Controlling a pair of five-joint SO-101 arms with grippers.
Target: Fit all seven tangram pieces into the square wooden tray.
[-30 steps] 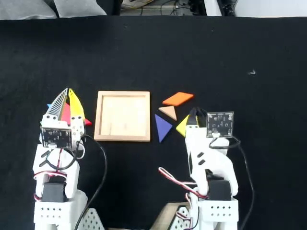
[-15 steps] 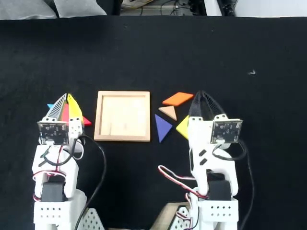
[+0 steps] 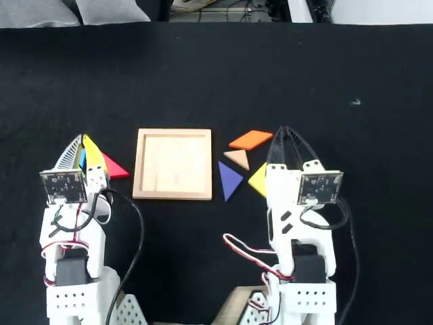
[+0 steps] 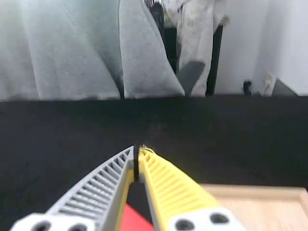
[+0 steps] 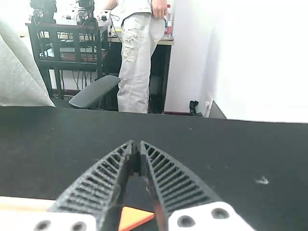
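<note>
1. Tray: the square wooden tray point(image 3: 172, 133) lay flat on the black cloth-covered table point(image 3: 203, 74) between the two arms. Every piece in sight lay outside it on the cloth.
2. Just right of the tray sat an orange parallelogram piece point(image 3: 251, 139), a tan triangle piece point(image 3: 237, 159), a dark blue triangle piece point(image 3: 229, 179) and a yellow triangle piece point(image 3: 258, 179). The yellow one was partly hidden by the right arm.
3. Near the tray's left edge lay a red triangle piece point(image 3: 115, 168). A light blue piece point(image 3: 81, 158) showed between the left fingers, and its shape could not be told.
4. The left gripper point(image 3: 82, 137), one finger grey and one yellow, hung above those two pieces. Its tips were pressed together and pinched nothing.
5. The black right gripper point(image 3: 284, 128) hung just beside the orange parallelogram, tips likewise together with nothing between them.
</note>
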